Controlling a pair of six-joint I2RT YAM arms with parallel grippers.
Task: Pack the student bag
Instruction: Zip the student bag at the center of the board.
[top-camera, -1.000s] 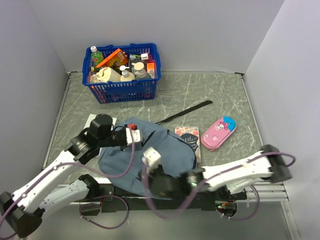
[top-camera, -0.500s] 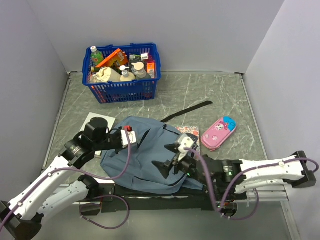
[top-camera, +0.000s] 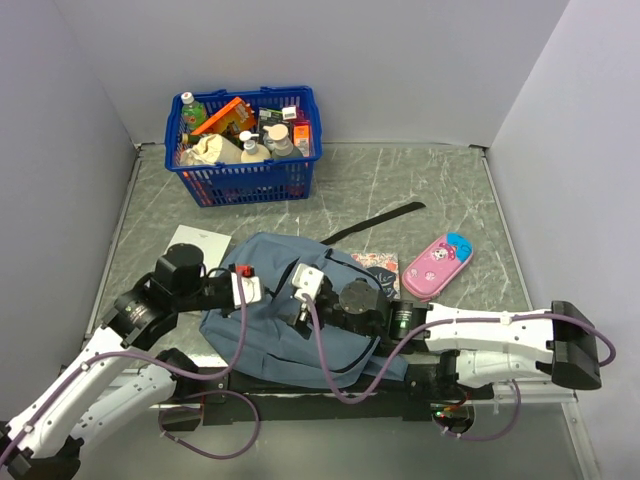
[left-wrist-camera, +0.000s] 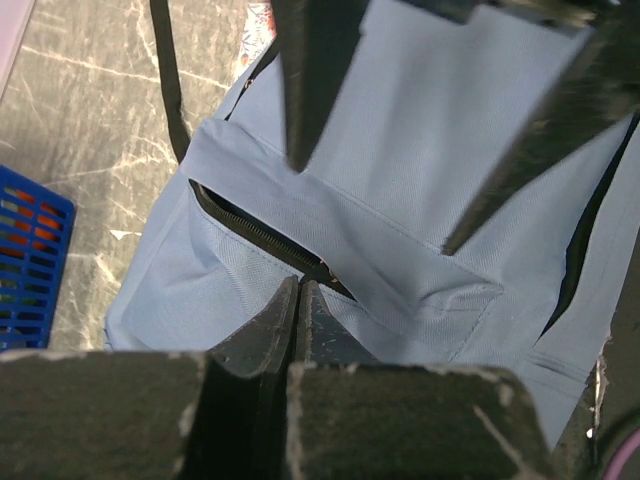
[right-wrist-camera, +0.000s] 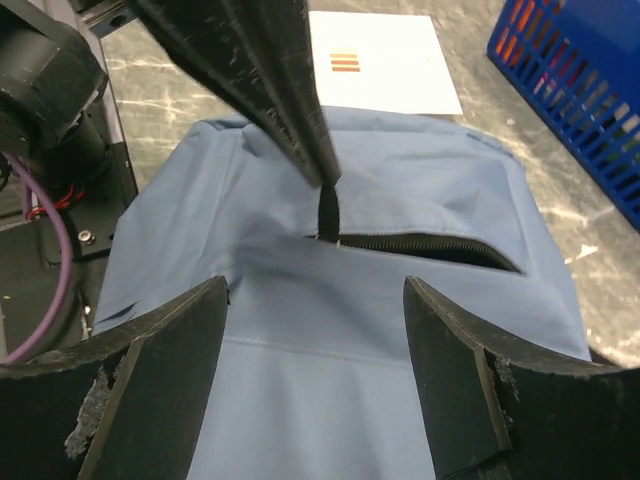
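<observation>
The right gripper has been swung in over the large soft grey-blue fabric backpack, which is laid flat at the near middle, and its jaws have been opened wide, with nothing held. The left gripper is kept closed on the backpack at the end of the dark, partly open zipper. The pocket seems to be prepared for opening; packing is judged not yet begun.

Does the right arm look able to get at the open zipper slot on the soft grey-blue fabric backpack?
Probably yes: the right gripper hovers, jaws open, just short of the zipper slot, nothing between. The left gripper, shut on the zipper pull, occupies only one end.
</observation>
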